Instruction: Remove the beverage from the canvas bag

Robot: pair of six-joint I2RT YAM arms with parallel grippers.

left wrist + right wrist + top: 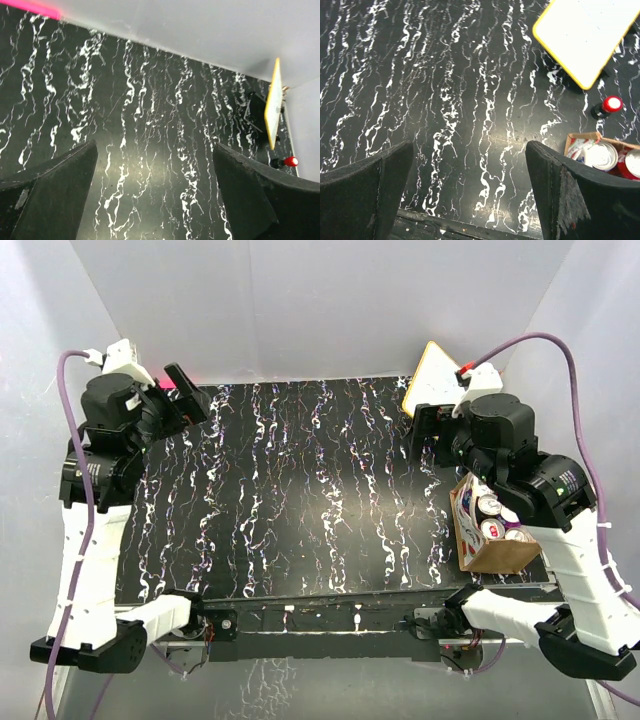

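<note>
The canvas bag point(497, 556) is a tan-brown boxy tote on the table's right side, partly under my right arm. It holds several beverage cans point(490, 506) with silver tops and red-and-white sides. Its corner point(580, 137) and two can tops point(601, 155) show at the right edge of the right wrist view. My right gripper point(425, 435) is open and empty above the table, up and left of the bag; its jaws point(469, 150) stand wide apart over bare tabletop. My left gripper point(188, 400) is open and empty at the far left point(154, 150).
A white board with a yellow rim point(430, 375) leans at the back right; it also shows in the wrist views point(587, 35) point(272, 102). A small red-capped object point(610, 106) stands near it. A pink strip point(30, 7) lies at the back left. White walls enclose the black marbled table point(300, 490).
</note>
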